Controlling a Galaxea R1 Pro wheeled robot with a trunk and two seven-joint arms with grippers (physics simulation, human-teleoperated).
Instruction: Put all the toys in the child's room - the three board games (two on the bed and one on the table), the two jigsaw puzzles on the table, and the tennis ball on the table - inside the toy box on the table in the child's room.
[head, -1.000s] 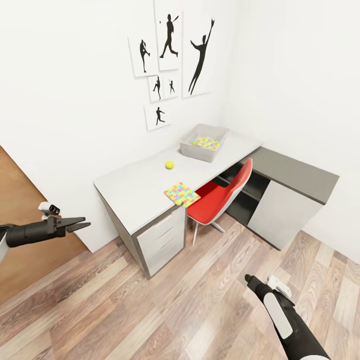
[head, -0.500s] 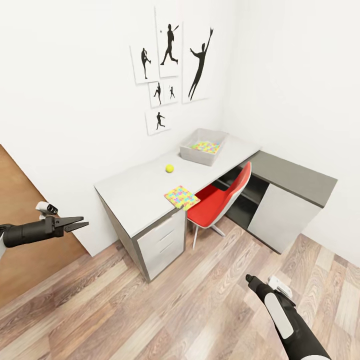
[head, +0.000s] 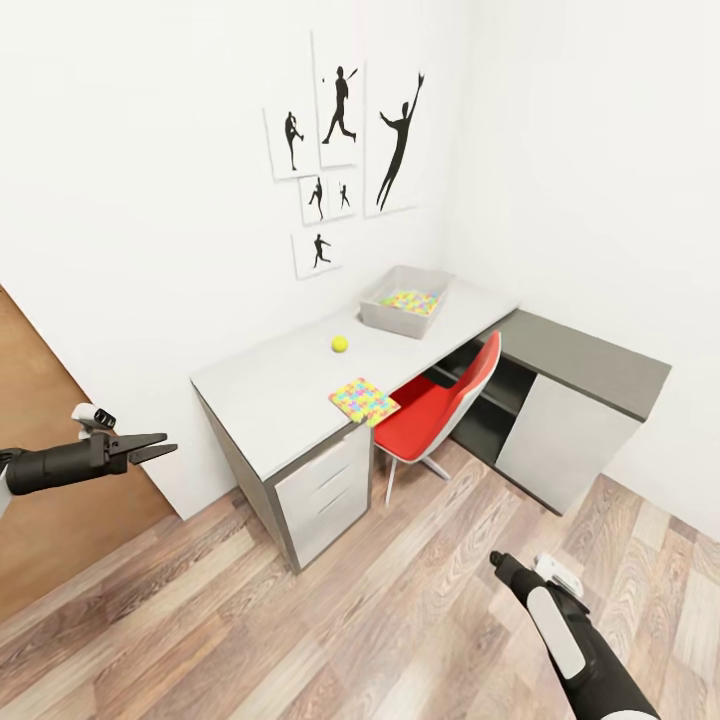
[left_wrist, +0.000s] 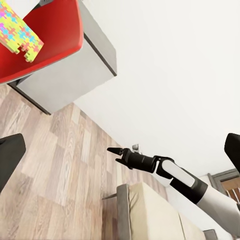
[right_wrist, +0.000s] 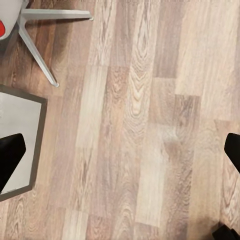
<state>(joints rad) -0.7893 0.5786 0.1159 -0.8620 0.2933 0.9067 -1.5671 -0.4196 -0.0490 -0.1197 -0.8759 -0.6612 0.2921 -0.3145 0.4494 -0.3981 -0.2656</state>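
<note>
On the white table sits the grey toy box near the wall corner, with one jigsaw puzzle inside it. The tennis ball rests mid-table. A second jigsaw puzzle lies at the table's front edge, overhanging slightly. My left gripper hovers open and empty, left of the table and well away from it. My right gripper is low over the floor, open and empty. The board games are out of view. A corner of the bed appears in the left wrist view.
A red chair is tucked under the table beside the white drawers. The dark grey side desk with its white panel extends along the right wall. A brown door stands at left. Wood-plank floor lies between me and the table.
The whole picture has shifted slightly, so the camera moved and the table looks a little farther off. Both arms hold nearly the same pose, with grippers still open.
</note>
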